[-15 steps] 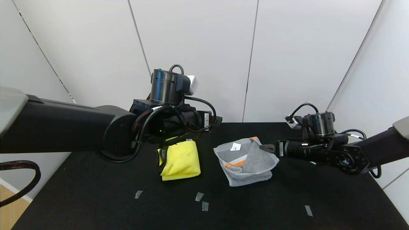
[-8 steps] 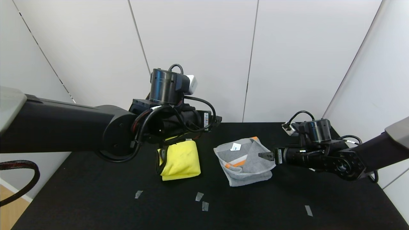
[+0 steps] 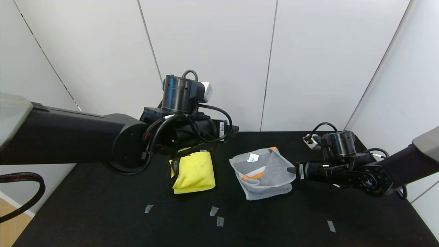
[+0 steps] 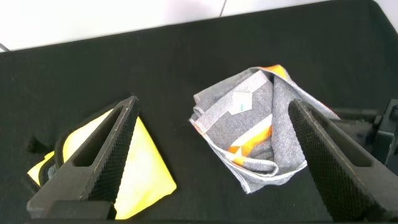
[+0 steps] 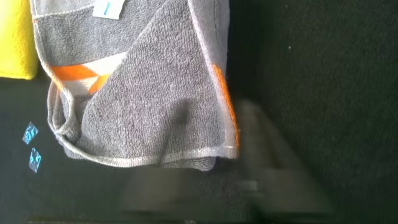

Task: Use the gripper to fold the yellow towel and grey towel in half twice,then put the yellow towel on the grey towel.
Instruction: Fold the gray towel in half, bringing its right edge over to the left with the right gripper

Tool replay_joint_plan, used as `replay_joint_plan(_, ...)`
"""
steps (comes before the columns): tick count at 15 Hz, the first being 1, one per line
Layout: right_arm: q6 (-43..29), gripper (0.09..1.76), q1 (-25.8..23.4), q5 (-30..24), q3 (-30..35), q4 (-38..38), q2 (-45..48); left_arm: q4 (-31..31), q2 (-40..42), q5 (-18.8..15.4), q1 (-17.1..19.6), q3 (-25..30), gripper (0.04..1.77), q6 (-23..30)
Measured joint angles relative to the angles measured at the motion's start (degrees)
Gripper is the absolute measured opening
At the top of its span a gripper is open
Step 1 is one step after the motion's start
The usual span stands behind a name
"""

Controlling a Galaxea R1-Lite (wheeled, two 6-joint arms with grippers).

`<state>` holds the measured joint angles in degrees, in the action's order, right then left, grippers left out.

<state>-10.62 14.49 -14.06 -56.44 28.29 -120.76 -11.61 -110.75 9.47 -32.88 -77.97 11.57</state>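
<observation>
The yellow towel (image 3: 193, 171) lies folded in a small pad left of centre on the black table. The grey towel (image 3: 262, 173), loosely folded with its orange and white band showing, lies to its right. My right gripper (image 3: 292, 169) is low at the grey towel's right edge, shut on the hemmed corner (image 5: 227, 146) there; its fingers are blurred in the right wrist view. My left gripper (image 4: 211, 106) hovers open above and behind the yellow towel (image 4: 146, 168), holding nothing, with the grey towel (image 4: 255, 134) between its fingers farther off.
Small tape marks (image 3: 213, 211) sit on the black table (image 3: 103, 212) near the front, with another (image 3: 331, 226) at the right. White wall panels close off the back and right side. The left arm hides the table's far left.
The right gripper dropped from just above the grey towel's right corner to table level, pulled slightly right and closed on the edge. The left arm and both towels stayed put.
</observation>
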Motion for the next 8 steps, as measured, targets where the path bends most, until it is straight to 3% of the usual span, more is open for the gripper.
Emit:
replay_joint_plan(1, 0.0, 0.12, 0.1, 0.0, 0.1, 0.0, 0.0, 0.0, 0.0, 0.0, 0.0, 0.0, 1.72, 0.0)
replay_joint_plan(8, -0.3, 0.11, 1.6, -0.1, -0.9, -0.1, 1.2, 0.0, 0.0, 0.0, 0.0, -0.1, 1.72, 0.0)
